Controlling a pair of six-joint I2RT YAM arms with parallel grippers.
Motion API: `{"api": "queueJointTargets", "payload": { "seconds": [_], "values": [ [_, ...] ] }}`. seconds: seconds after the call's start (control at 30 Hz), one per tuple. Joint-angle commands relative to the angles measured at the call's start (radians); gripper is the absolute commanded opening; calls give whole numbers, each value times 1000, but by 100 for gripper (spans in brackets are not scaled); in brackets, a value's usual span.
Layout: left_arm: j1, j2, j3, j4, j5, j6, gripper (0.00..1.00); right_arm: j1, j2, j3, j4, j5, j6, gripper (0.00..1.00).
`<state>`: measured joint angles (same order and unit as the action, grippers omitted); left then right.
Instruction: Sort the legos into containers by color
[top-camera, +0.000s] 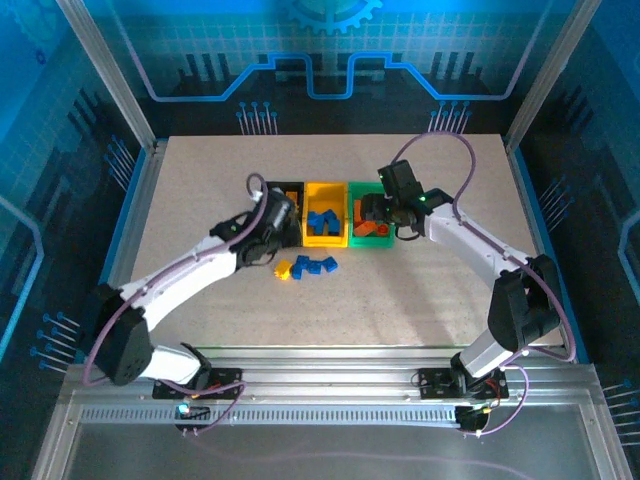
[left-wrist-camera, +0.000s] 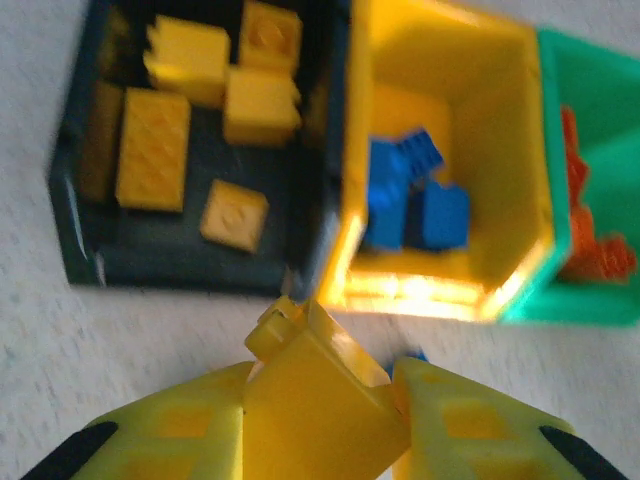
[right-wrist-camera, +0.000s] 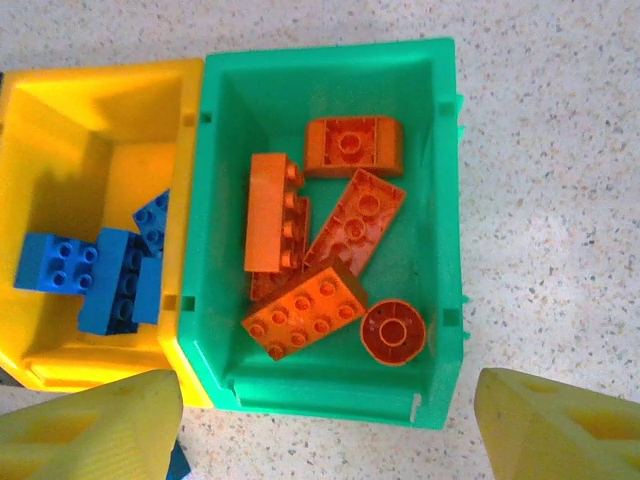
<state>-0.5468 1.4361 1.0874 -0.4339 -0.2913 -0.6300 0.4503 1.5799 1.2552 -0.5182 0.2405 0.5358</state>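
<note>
The left gripper (left-wrist-camera: 318, 430) is closed on a yellow brick (left-wrist-camera: 305, 375). The brick is pinched between its two fingers and tilted, above the black bin (left-wrist-camera: 68, 215), inside its near wall. That wrist view is blurred, but the brick is off the table (top-camera: 450, 290).

The black bin holds several yellow bricks (left-wrist-camera: 155, 150) lying on its floor. The yellow bin holds a few blue bricks (left-wrist-camera: 410, 200) heaped toward its near end. The green bin (right-wrist-camera: 440, 150) is joined to the yellow bin's right side. It holds several orange bricks (right-wrist-camera: 300, 310), with a round piece (right-wrist-camera: 392, 332) in its near right corner.

The right gripper (right-wrist-camera: 325, 410) hangs over the middle of the green bin, its fingers spread wide with nothing between them.

In the top view, a small cluster of loose blue bricks (top-camera: 312, 265) lies on the table just in front of the yellow bin, right beside a loose yellow brick.
</note>
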Motion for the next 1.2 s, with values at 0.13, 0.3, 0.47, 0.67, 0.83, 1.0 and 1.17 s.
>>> {"api": "queueJointTargets", "payload": {
  "seconds": [0.13, 0.3, 0.47, 0.67, 0.83, 1.0, 1.17],
  "values": [
    [125, 295, 259, -65, 5, 100, 28, -10, -42, -25, 0, -8, 29, 78],
    [150, 407, 356, -100, -5, 102, 33, -10, -70, -31, -6, -9, 30, 78],
    [147, 411, 373, -118, 18, 97, 52, -10, -85, -33, -8, -17, 39, 79],
    [117, 219, 215, -72, 40, 73, 74, -14, -104, -40, -3, -24, 44, 79],
    [61, 2, -26, -34, 66, 23, 90, -13, -124, -61, 12, -36, 53, 79],
    [57, -127, -275, 63, 140, -20, 87, -13, -136, -86, 31, -50, 68, 79],
    [65, -84, -339, 193, 177, -44, 87, -12, -132, -86, 35, -56, 75, 79]
  ]
}}
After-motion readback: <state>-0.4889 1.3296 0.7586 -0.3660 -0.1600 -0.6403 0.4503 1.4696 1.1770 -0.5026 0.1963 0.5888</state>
